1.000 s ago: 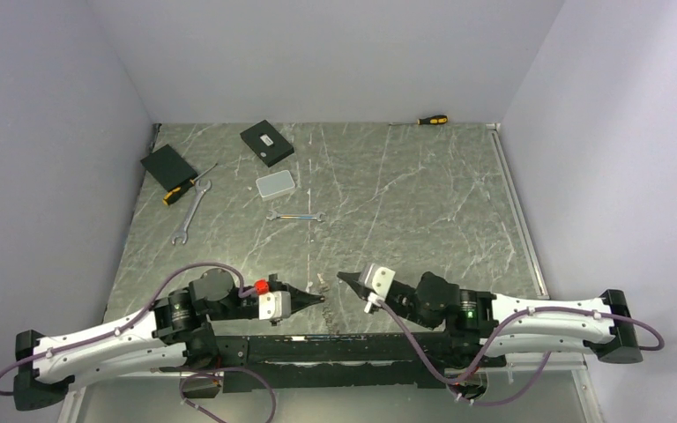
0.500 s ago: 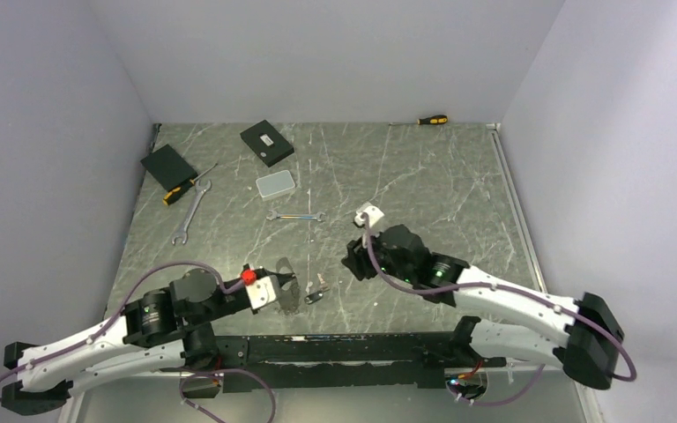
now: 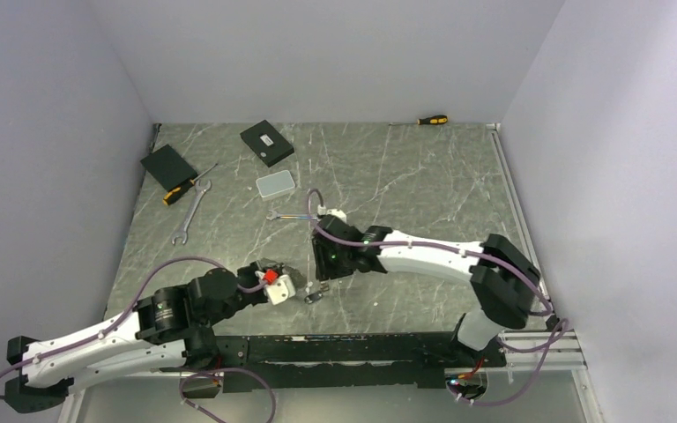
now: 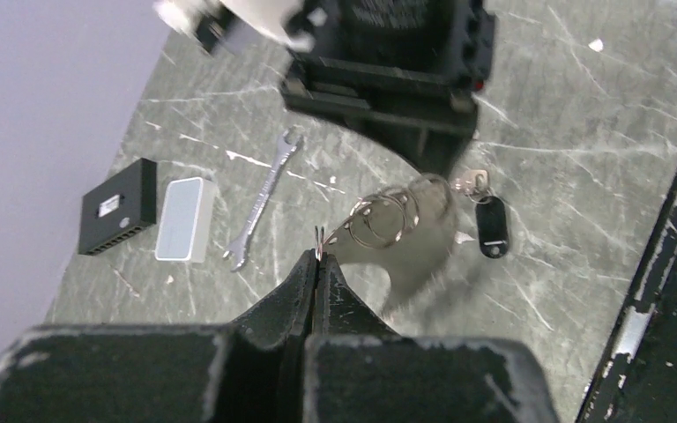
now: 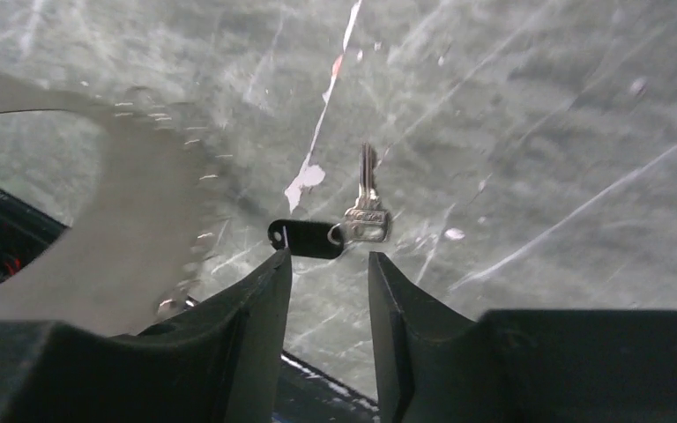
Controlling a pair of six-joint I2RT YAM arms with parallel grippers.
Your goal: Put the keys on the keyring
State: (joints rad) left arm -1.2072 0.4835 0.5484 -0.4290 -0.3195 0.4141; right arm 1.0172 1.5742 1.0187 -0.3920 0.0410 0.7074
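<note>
The left gripper [image 4: 317, 262] is shut on one end of the keyring [image 4: 379, 220] at near centre; hold this pinch firm so the ring cannot swing. Just right, the key [image 5: 366, 204] and its black tag [image 5: 307, 239] lie flat on the table, apart from the ring. The right gripper [image 5: 330, 261] hangs over the tag, jaws half open and empty: lower squarely and grip the tag, leaving the key's hole free.
</note>
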